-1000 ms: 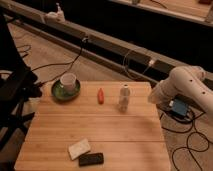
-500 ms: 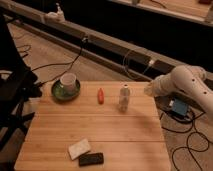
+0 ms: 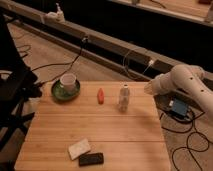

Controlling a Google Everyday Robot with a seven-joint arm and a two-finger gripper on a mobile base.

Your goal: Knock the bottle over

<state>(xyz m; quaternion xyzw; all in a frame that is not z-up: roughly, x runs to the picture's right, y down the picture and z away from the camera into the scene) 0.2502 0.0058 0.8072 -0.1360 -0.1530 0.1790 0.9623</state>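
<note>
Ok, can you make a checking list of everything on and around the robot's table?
Surface: wooden table, flat.
Job's things: bottle upright, near the far edge.
Clutter: orange-red object left of the bottle; white cup on green plate; white block and black object near the front.
Grippers: gripper off the table's right edge, not touching the bottle.
Cables: cables across the floor.
Surroundings: blue box on the floor; black chair at left; spray bottle far back.

The bottle [image 3: 124,98] is upright on the table [image 3: 55,132], just left of the gripper [image 3: 149,88]. Probably not touching, tbh.
</note>
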